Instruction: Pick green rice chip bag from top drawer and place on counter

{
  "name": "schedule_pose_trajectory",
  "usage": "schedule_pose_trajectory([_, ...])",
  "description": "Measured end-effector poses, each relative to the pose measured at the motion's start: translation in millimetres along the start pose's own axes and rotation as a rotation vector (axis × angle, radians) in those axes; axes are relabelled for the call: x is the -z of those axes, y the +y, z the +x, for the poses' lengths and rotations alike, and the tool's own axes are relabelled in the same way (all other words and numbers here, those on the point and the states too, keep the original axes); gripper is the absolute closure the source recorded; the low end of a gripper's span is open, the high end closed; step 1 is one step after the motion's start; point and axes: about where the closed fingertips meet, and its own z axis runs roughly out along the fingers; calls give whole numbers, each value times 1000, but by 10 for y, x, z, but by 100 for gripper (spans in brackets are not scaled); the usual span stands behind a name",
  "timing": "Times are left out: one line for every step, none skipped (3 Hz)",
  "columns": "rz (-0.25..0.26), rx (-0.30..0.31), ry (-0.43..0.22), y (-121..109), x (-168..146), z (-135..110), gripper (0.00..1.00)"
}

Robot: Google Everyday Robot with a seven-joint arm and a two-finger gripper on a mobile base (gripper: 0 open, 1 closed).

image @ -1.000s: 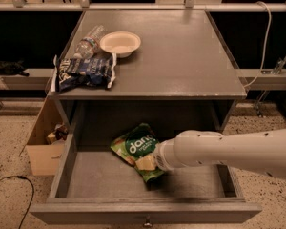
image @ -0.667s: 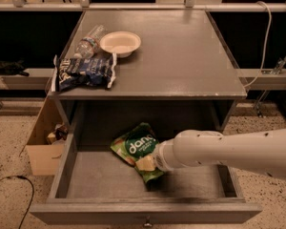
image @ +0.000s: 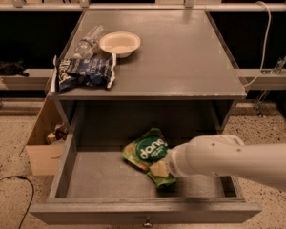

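Lifting is the step in hand: the gripper [image: 158, 169] is low in the open drawer [image: 66, 171], below the front edge of the tabletop [image: 181, 56], touching the green chip bag [image: 144, 151] that lies there. It has hold of the bag. The next move probably needs a lift clear of that front edge.

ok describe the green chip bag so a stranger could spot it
Look in the open top drawer under the counter. The green rice chip bag lies mid-floor, the gripper at its near edge. It is light green with a dark round logo, unlike the dark blue bag on the counter.
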Motion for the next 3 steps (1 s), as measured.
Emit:
schedule_pose_trajectory([105, 0, -20, -298, 659, 255, 100])
schedule_pose_trajectory([179, -11, -45, -479, 1210, 399, 100])
schedule_pose_trajectory([247, -16, -83, -648, 1863, 414, 100])
